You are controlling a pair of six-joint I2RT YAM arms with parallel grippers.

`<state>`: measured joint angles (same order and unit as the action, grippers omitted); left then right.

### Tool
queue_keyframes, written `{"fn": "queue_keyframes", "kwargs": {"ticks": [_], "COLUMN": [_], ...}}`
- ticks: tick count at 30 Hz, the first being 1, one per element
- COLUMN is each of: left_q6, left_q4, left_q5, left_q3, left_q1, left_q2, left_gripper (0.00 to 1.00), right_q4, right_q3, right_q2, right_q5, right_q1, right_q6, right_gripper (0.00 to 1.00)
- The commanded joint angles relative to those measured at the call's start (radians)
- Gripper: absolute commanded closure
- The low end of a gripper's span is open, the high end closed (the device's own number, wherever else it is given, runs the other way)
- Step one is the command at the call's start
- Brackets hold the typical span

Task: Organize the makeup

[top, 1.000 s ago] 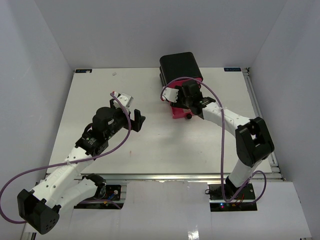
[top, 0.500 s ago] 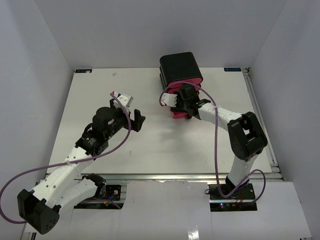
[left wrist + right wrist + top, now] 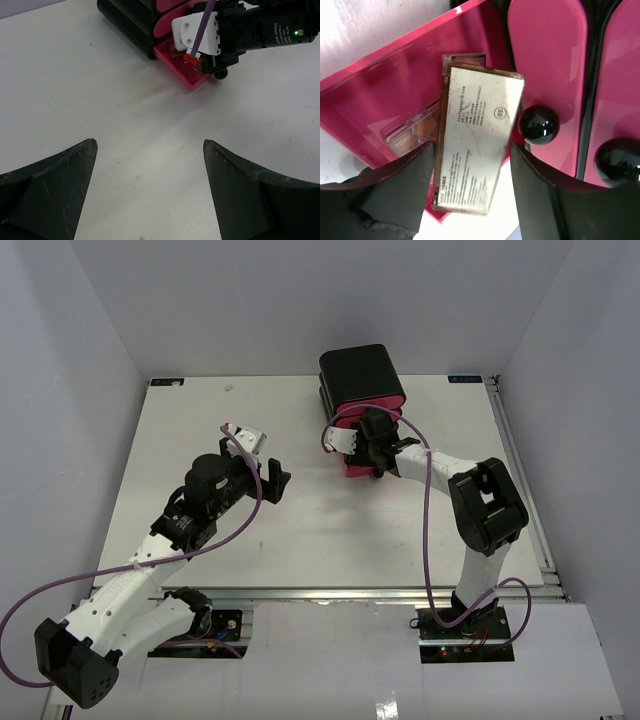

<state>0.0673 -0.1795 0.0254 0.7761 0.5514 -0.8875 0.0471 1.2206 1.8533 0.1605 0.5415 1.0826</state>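
Black box (image 3: 360, 370) at far edge of desk (image 3: 190, 430), right of centre. One pink drawer (image 3: 395, 90) pulled out toward near edge. Right gripper (image 3: 472, 157) over open drawer, fingers opening beside long sides of labelled compact (image 3: 480, 130), printed back toward wrist camera, one end over drawer rim. Tan-pan palette (image 3: 415, 131) flat inside drawer, partly hidden behind compact. Left gripper (image 3: 150, 145) spread wide, nothing between fingers, above bare desk left of centre, well apart from box.

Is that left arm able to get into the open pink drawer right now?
Probably not yet: the right arm's fingers sit over the open drawer, letting go of a flat compact there, so they block the way in.
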Motion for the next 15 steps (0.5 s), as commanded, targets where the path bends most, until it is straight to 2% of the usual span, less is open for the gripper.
{"fn": "queue_keyframes", "kwargs": {"ticks": [1,5,10,15], "left_q6": [-0.008,-0.008,-0.008,-0.008], "left_q4": [0.012,0.013,0.011,0.011], "left_q5": [-0.004,-0.004,-0.002,-0.002], "left_q3": [-0.006,-0.006,-0.006,-0.006], "left_q1": [-0.007,-0.007,-0.008,-0.008], "left_q2": [0.017,0.017,0.021,0.019], "left_gripper": [0.02,0.02,0.02,0.02], "right_q4": [-0.075,-0.078,-0.073,0.016], "right_q3": [0.048,0.041,0.023,0.031], "right_q2": [0.002,-0.009,-0.042,-0.120], "right_q5": [0.021,0.015,-0.003,-0.082], "right_q1": [-0.003,-0.003,-0.005,-0.004], "right_q6": [0.013,0.014,0.011,-0.031], "right_gripper": [0.30,0.24,0.23,0.23]}}
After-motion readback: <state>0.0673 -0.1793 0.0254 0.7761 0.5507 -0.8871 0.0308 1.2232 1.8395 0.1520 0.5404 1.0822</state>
